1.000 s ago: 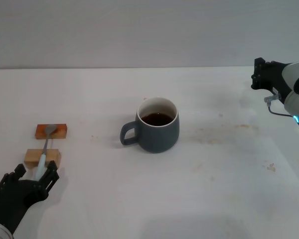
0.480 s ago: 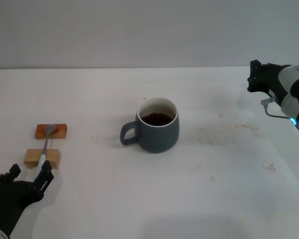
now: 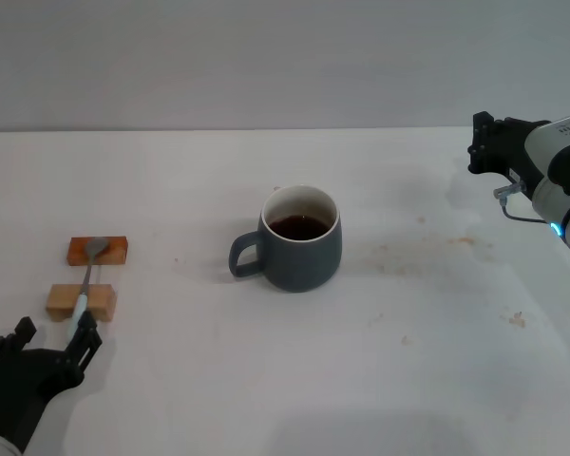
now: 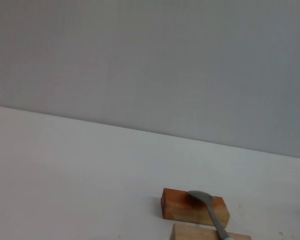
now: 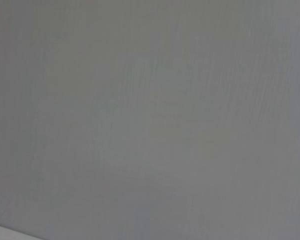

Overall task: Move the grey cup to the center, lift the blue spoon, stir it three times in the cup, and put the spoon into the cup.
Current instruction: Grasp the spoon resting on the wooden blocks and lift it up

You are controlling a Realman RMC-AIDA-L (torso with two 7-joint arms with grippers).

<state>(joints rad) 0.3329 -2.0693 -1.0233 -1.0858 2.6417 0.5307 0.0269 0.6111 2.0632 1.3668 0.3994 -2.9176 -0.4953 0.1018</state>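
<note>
The left gripper (image 3: 52, 334) has been drawn back toward 7 o'clock, its fingers spread at the handle end of the blue spoon (image 3: 85, 283), which is bridged across two wooden blocks (image 3: 97, 251). The grey cup (image 3: 299, 238) is seen at centre. The right gripper (image 3: 477, 145), at 2 o'clock, cannot be read.

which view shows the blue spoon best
The head view: the whole blue spoon shows, lying across two wooden blocks with the left gripper at its handle end. The left wrist view shows only its bowl and neck; the right wrist view shows none.
</note>
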